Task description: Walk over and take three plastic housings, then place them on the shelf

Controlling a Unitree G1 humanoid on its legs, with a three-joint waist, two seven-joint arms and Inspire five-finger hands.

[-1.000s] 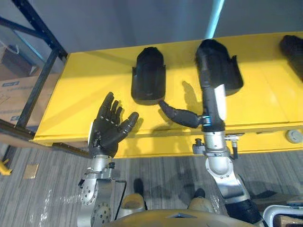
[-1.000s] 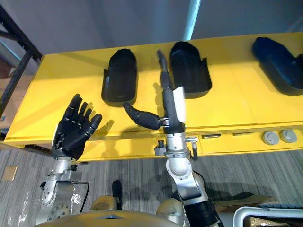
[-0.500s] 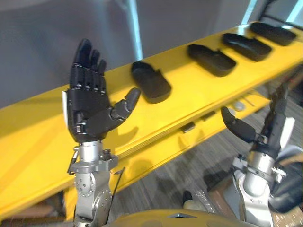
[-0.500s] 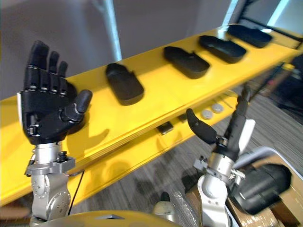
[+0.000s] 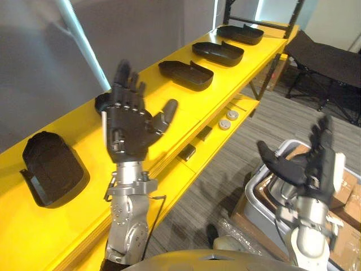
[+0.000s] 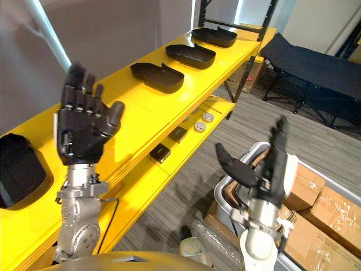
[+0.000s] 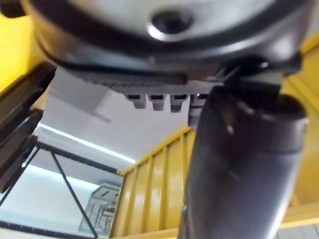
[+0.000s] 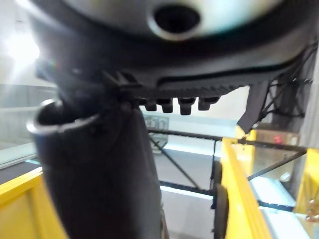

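Housings point(image 5: 186, 75) on yellow shelf point(image 5: 225, 73), boxes point(image 6: 304, 186) nearby

The left hand point(image 5: 131, 127) is raised upright on the left arm point(image 5: 127, 226), which is brought up from the lower left with its silver-grey wrist straight beneath the palm. The palm is turned toward the head camera, the fingers are held straight and slightly fanned, pointing up, and the thumb is spread out toward the robot's right. The right hand point(image 5: 307, 169) is held lower, on the right arm point(image 5: 307, 240) rising from the lower right. It is seen nearly edge-on, with the fingers stretched straight upward and the thumb splayed wide toward the robot's left. Nothing is grasped in either hand. In each wrist view the thumb is seen standing clear of the row of fingertips.
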